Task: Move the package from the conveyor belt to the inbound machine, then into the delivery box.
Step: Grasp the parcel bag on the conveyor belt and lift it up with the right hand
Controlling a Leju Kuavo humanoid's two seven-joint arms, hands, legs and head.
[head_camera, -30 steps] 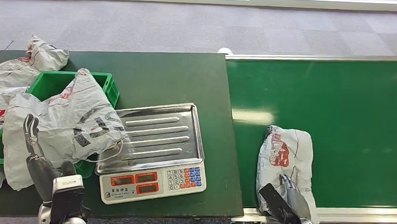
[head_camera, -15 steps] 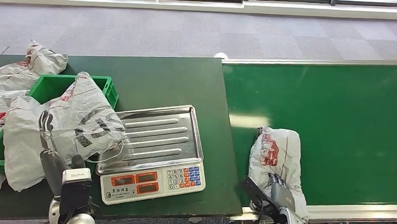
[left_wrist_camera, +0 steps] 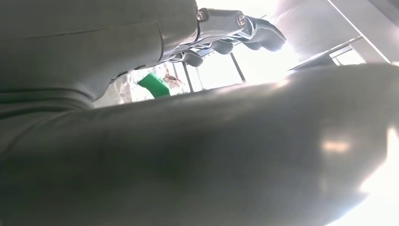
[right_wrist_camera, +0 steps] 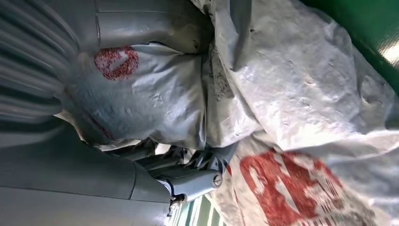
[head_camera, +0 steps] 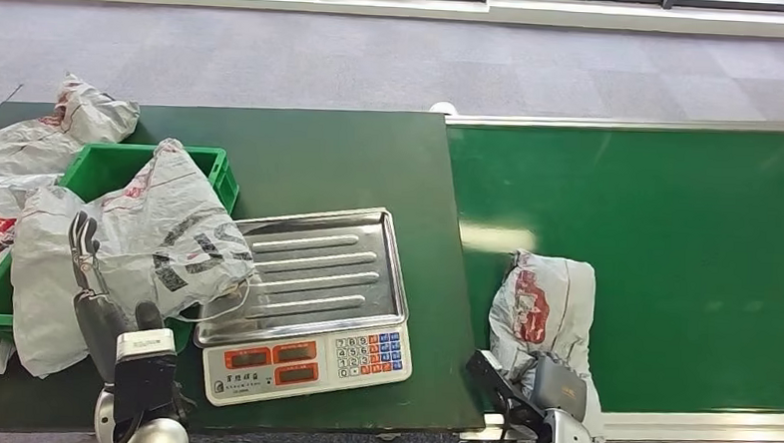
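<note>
The right hand [head_camera: 551, 386] has come down onto the near end of the package [head_camera: 544, 308] lying on the conveyor belt [head_camera: 687, 234]; half a second ago its fingers stood above the bag, and now they are folded over it. In the right wrist view the thumb and fingers [right_wrist_camera: 188, 162] dig into the crinkled grey plastic, so the hand grips the package. The bag itself has barely shifted and lies at the near left part of the belt, beside the table edge. I judge the grasp is made and the lift toward the scale is the next step; nothing is carried yet.

The left hand [head_camera: 88, 268] is raised at the near left, just in front of the heaped bags, at about the same height as half a second ago. Its fingers stand straight and apart, holding nothing.

Counted: one package on the belt; one weighing scale [head_camera: 305, 298] with a bare steel tray, which I take to be the inbound machine; one green crate [head_camera: 216, 169], the delivery box, with one large bag [head_camera: 157, 241] draped over it; about three more bags [head_camera: 63, 127] lie around it at the far and near left of the dark table [head_camera: 341, 159]
</note>
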